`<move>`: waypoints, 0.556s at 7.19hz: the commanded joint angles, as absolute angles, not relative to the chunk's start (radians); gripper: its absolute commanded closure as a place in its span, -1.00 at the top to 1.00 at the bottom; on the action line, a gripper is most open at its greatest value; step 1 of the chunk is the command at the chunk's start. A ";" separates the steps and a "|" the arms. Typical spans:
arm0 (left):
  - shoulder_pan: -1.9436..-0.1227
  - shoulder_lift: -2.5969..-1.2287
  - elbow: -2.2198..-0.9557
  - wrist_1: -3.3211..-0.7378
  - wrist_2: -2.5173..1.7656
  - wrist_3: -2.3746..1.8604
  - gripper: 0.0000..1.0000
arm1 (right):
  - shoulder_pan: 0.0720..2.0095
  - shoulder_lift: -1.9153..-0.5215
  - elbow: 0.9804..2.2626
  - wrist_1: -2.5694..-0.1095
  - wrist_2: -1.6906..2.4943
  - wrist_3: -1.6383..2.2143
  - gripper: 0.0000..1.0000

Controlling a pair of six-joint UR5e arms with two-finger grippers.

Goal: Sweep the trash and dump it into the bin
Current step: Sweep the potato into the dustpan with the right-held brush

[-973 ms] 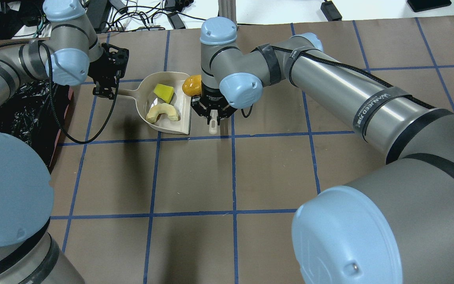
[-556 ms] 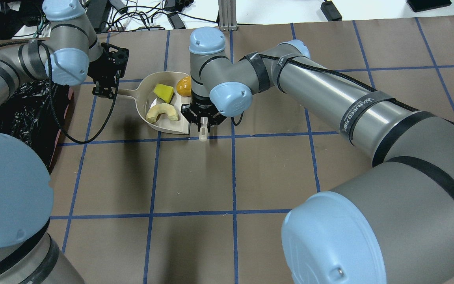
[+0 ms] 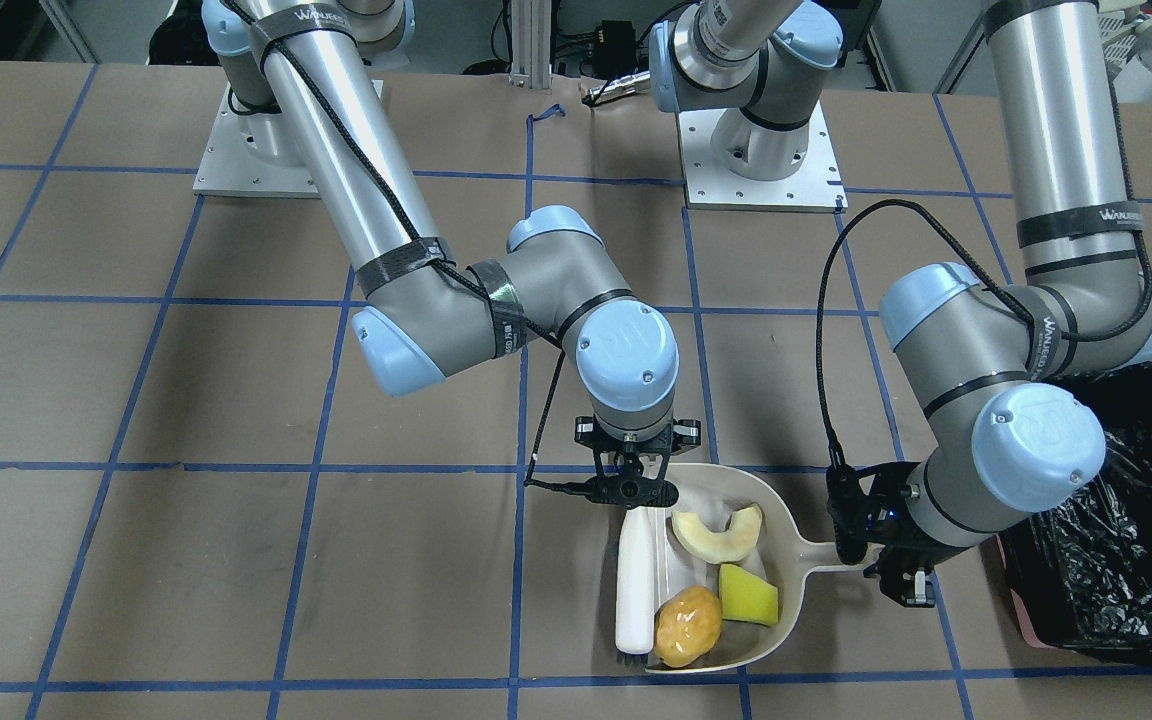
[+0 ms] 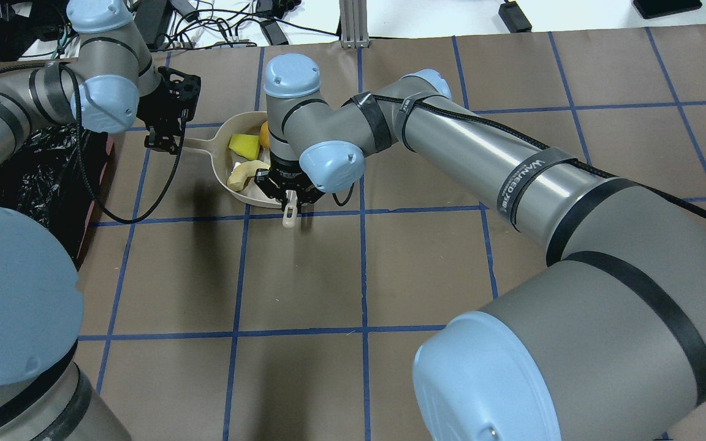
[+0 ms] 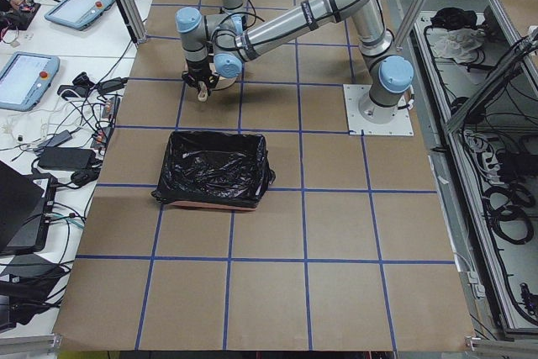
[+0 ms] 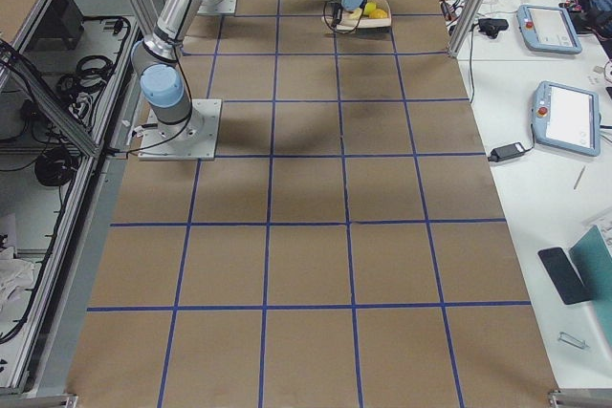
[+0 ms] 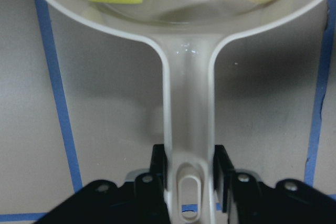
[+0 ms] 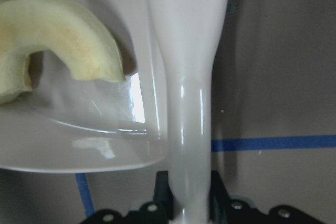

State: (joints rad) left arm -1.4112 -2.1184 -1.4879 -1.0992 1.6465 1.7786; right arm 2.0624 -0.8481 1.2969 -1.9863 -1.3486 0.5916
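Three trash pieces (image 3: 688, 625) in dustpan (image 3: 794, 560), beside brush (image 3: 635, 575) in right end effector (image 3: 633, 490)

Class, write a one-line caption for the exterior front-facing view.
Right gripper holds the brush beside the potato in the dustpan; left gripper grips its handle near the bin.

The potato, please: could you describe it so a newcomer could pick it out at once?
Beside the black-lined bin lies a beige dustpan. At its open lip, next to the white brush, sits the potato: rounded and glossy yellow-brown, unlike the angular yellow-green sponge wedge and pale crescent rind.
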 commanded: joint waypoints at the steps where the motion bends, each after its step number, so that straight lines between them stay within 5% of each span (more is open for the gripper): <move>1: -1.410 -2.118 -1.488 -1.098 1.646 1.779 -0.89 | 2.068 -0.847 1.287 -1.982 -1.341 0.604 -1.00; 4: -1.410 -2.118 -1.488 -1.100 1.646 1.779 -0.89 | 2.051 -0.862 1.293 -1.974 -1.351 0.588 -1.00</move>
State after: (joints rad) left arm -1.4099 -2.1184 -1.4879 -1.0986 1.6460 1.7790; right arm 2.0588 -0.8556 1.2897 -1.9778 -1.3464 0.5922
